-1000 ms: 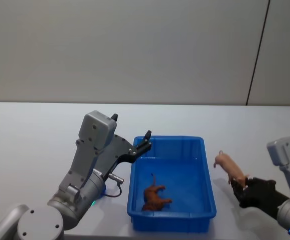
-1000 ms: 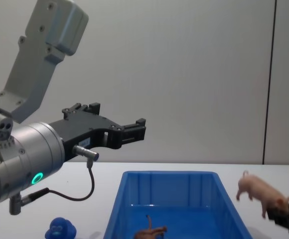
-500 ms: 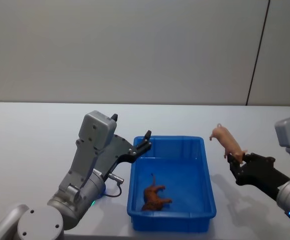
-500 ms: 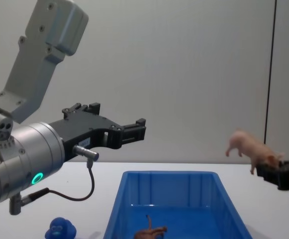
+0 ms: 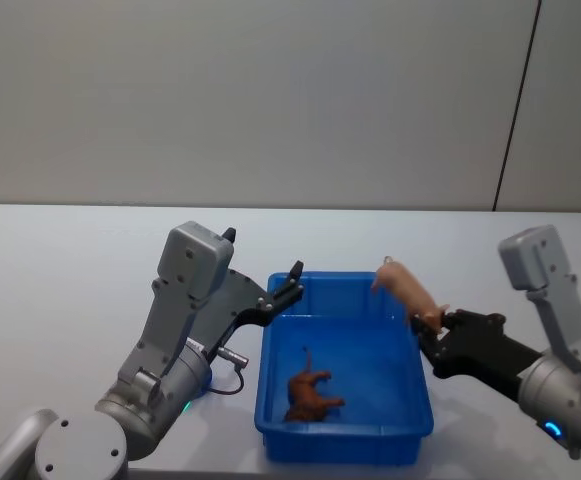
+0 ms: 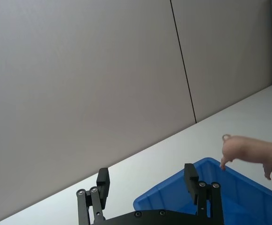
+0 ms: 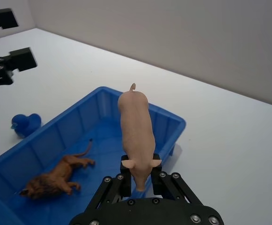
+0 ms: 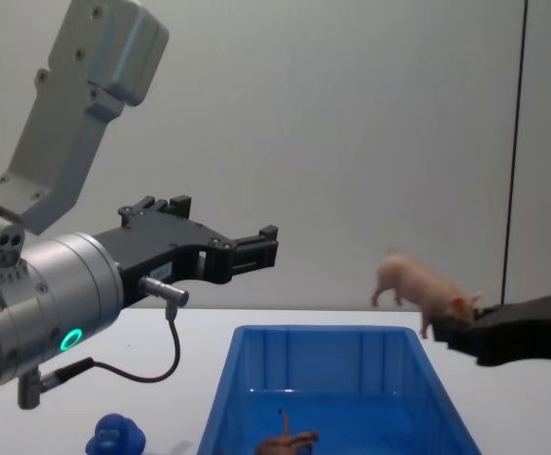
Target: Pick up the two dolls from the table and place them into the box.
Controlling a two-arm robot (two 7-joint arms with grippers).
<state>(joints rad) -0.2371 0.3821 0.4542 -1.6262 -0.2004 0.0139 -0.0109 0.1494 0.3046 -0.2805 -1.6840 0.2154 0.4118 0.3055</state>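
Two of my arms reach out over the pale grey flat table (image 5: 60,300), the biggest thing before me. On it, in front of my body, stands the large bright blue rectangular plastic bin (image 5: 340,445), its tall walls and thick rim open to the top.

My left pincer (image 6: 146,174) hangs in the air by the bin's far left corner, above rim height. Its two black fingers are spread wide apart, with nothing between them.

My right pincer (image 7: 141,168) comes in from the right, raised above the bin's right rim. It is clenched on the head of the pale pink plastic pig (image 5: 402,285). The pig's body sticks out beyond my fingers, with its curled tail pointing away from me. It hangs over the bin's far right corner, clear of the walls.

On the bin's floor, toward the near end, the slender brown long-tailed toy animal (image 5: 312,392) lies on its side. Its head is up against the wall at the near left corner.

Smallest in sight is the rounded blue plastic figure (image 7: 25,124). It sits on the table just outside the bin's left wall, under my left arm.
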